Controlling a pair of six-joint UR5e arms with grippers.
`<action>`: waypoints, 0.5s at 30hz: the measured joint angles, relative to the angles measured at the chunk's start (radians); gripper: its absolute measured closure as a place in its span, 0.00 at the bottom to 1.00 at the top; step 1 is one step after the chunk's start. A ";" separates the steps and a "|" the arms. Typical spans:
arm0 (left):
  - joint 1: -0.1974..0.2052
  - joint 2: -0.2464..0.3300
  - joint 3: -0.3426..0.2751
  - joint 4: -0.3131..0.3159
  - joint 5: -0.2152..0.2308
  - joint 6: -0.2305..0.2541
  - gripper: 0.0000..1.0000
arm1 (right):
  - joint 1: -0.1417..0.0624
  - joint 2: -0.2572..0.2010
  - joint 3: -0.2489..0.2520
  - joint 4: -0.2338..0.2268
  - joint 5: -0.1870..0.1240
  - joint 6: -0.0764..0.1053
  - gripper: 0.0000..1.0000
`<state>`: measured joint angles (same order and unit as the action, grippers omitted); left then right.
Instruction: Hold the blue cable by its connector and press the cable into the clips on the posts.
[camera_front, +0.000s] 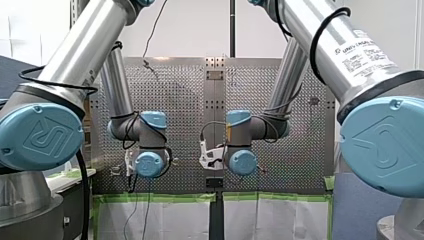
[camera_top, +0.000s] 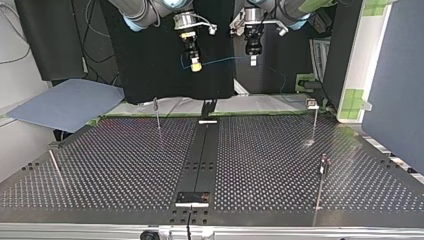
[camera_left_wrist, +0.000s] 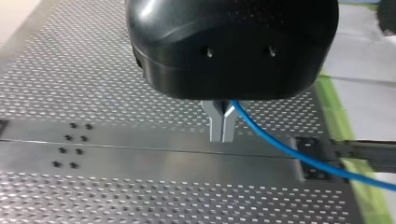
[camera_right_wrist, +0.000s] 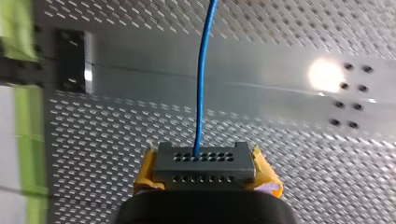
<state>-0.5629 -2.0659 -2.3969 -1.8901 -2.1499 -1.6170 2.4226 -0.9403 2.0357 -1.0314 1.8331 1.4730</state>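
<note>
Blue cable (camera_top: 220, 59) is stretching through the air between the two grippers, above the worktop (camera_top: 125, 165) edge that lies nearest the arms' bases. My right gripper (camera_top: 196, 65) is clamping the cable's dark grey connector (camera_right_wrist: 205, 163) between its yellow pads (camera_right_wrist: 267, 176), one pad pressing on each side of the block. The cable is leaving the connector's perforated face and running straight ahead of that gripper over the perforated surface. My left gripper (camera_top: 253, 61) is pinching the cable further along. In the left wrist view its metal fingers (camera_left_wrist: 217, 125) are standing closed together on the blue line, which is trailing away beside the gripper toward the green tape (camera_left_wrist: 334, 102) at the worktop's edge.

Both grippers are hanging well above the worktop, near each other, one on each side of the line of the dark centre strip (camera_top: 200, 160). Four thin posts are standing upright, all but one well apart from the cable:
- two near the edge by the arms (camera_top: 158, 114) (camera_top: 315, 122)
- one toward the top view's right edge (camera_top: 321, 182)
- one leaning near its left edge (camera_top: 56, 169)

Their clips are showing only as small dark tips, too small to read.
</note>
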 joint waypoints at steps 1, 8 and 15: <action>0.000 -0.009 0.000 0.000 0.000 0.000 1.00 | 0.004 0.012 0.000 0.000 0.000 0.000 1.00; 0.000 -0.053 0.000 0.000 0.000 0.000 1.00 | 0.009 0.061 0.001 0.000 0.000 0.000 1.00; 0.000 -0.056 0.000 0.000 0.000 0.000 1.00 | 0.010 0.065 0.001 0.000 0.000 0.000 1.00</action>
<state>-0.5633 -2.1216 -2.3972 -1.8900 -2.1498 -1.6167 2.4322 -0.8757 2.0364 -1.0310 1.8333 1.4729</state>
